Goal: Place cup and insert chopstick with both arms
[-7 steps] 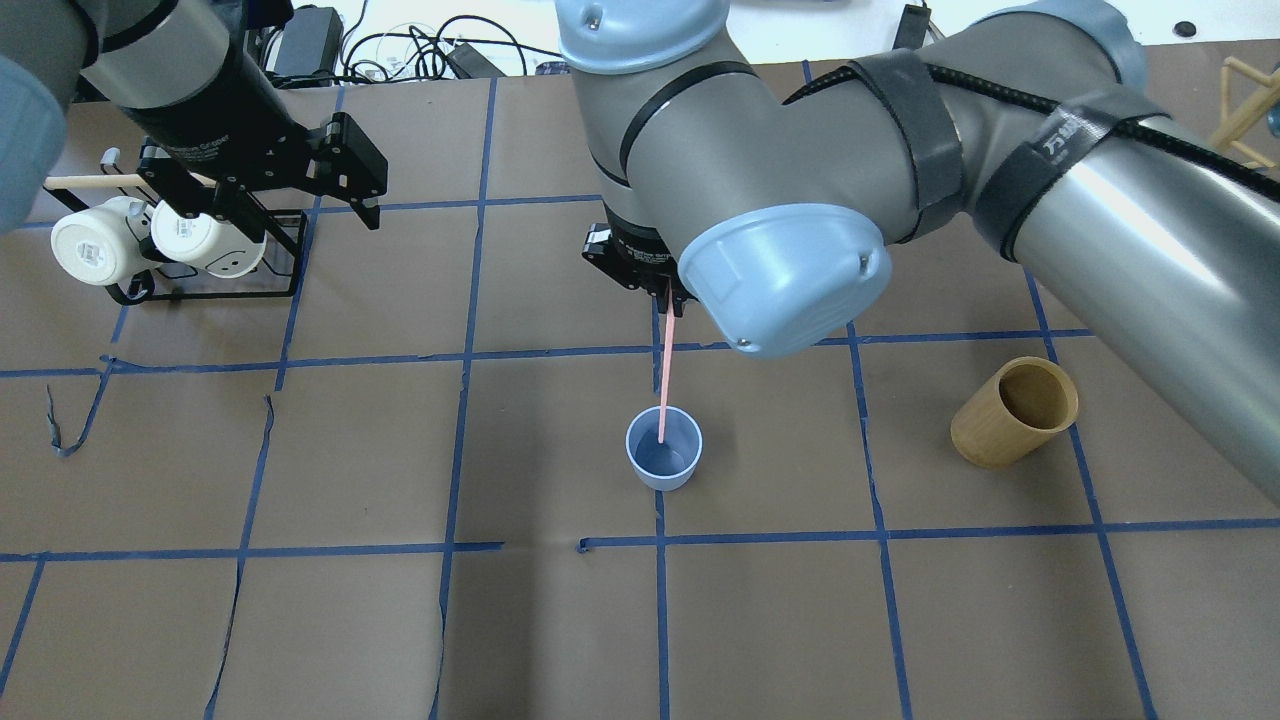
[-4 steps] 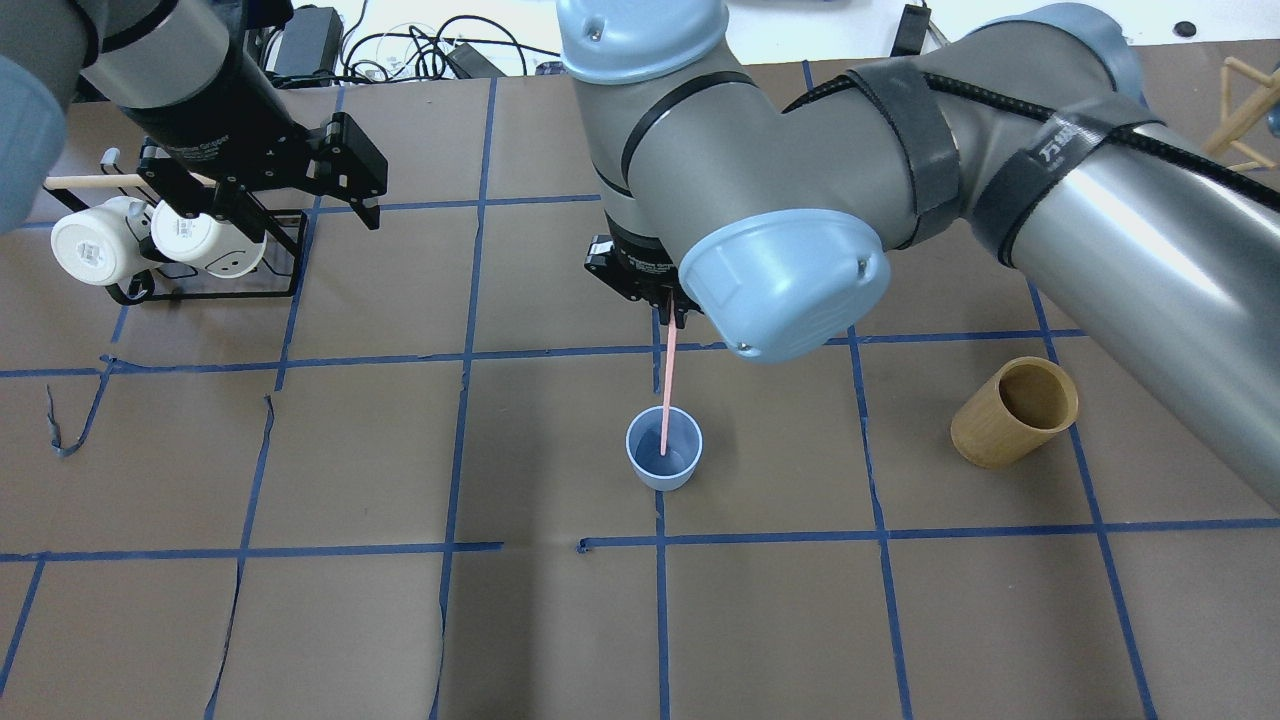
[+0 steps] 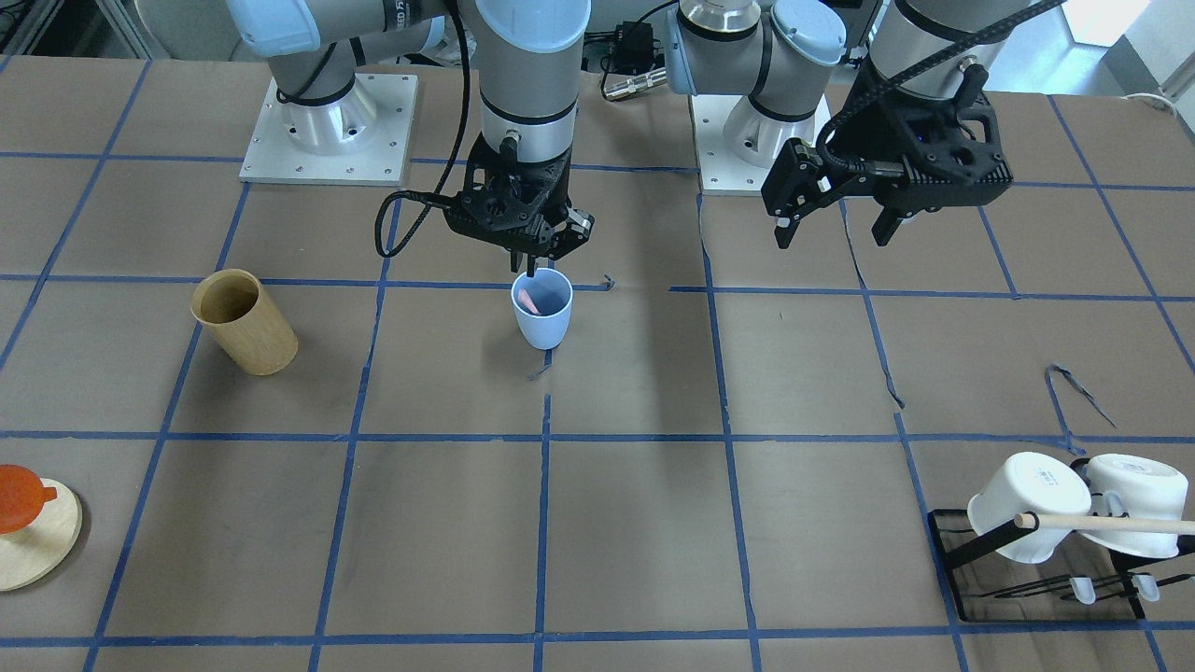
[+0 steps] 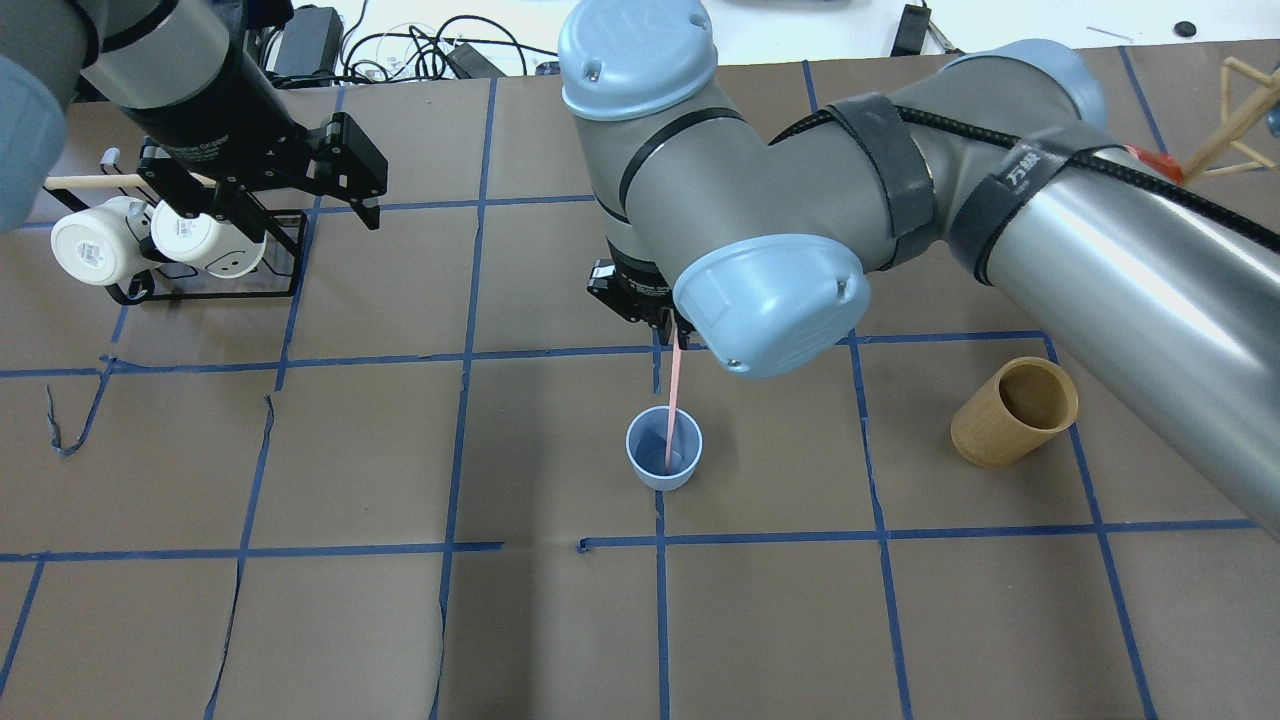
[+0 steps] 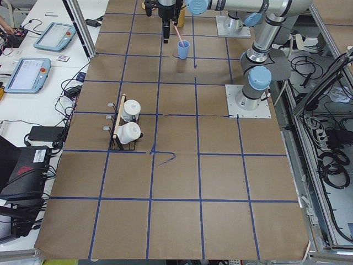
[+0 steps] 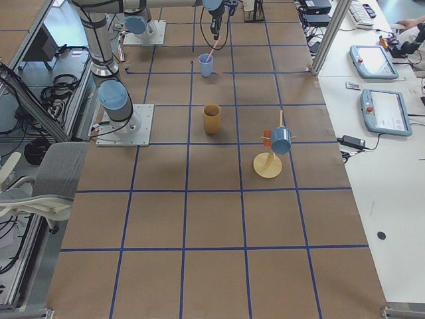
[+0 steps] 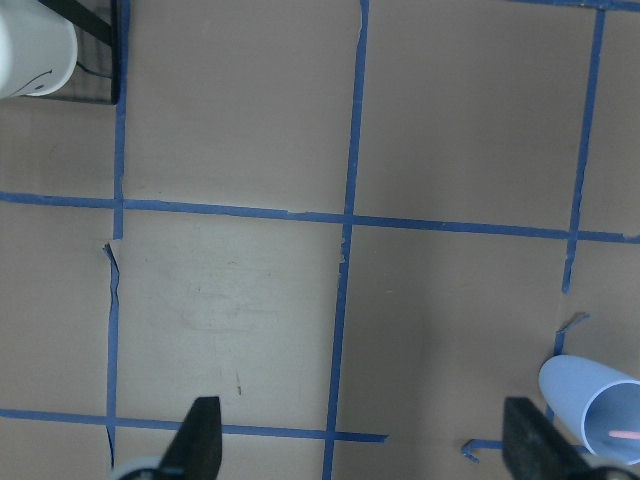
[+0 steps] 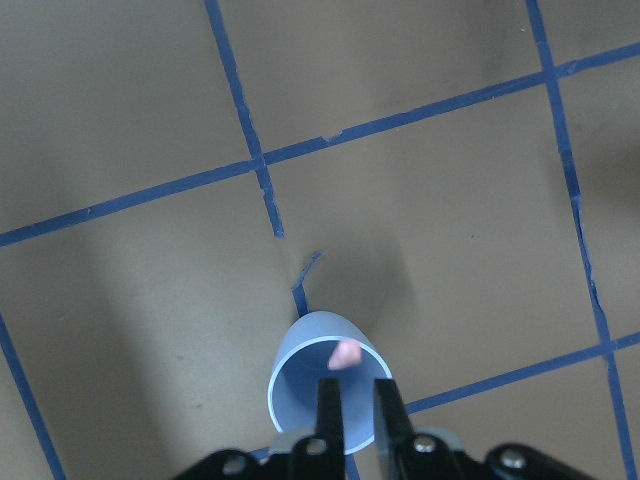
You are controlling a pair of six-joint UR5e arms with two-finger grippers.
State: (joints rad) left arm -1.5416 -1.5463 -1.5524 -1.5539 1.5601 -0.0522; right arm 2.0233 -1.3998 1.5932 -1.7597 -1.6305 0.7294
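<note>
The light-blue cup (image 4: 648,462) stands upright near the table's middle; it also shows in the front view (image 3: 543,324). My right gripper (image 4: 673,328) hangs right above it, just opening to let go of the top of the pink chopstick (image 4: 675,395). The stick slants down, and its lower end is inside the cup. In the right wrist view the two fingers (image 8: 329,410) stand close together over the cup (image 8: 300,385), with the pink stick (image 8: 346,353) seen end-on. My left gripper (image 4: 295,215) is open and empty, held above the table at the far left by the mug rack.
A tan wooden cylinder (image 4: 1012,412) stands tilted to the right of the cup. A black rack (image 4: 280,292) with two white mugs and a beige wooden rod is at the far left. A wooden stand (image 3: 33,541) with an orange piece is at the far right corner.
My right gripper has come down and slightly right with the chopstick, so the stick's lower end sits deeper in the cup. The left arm has not moved.
</note>
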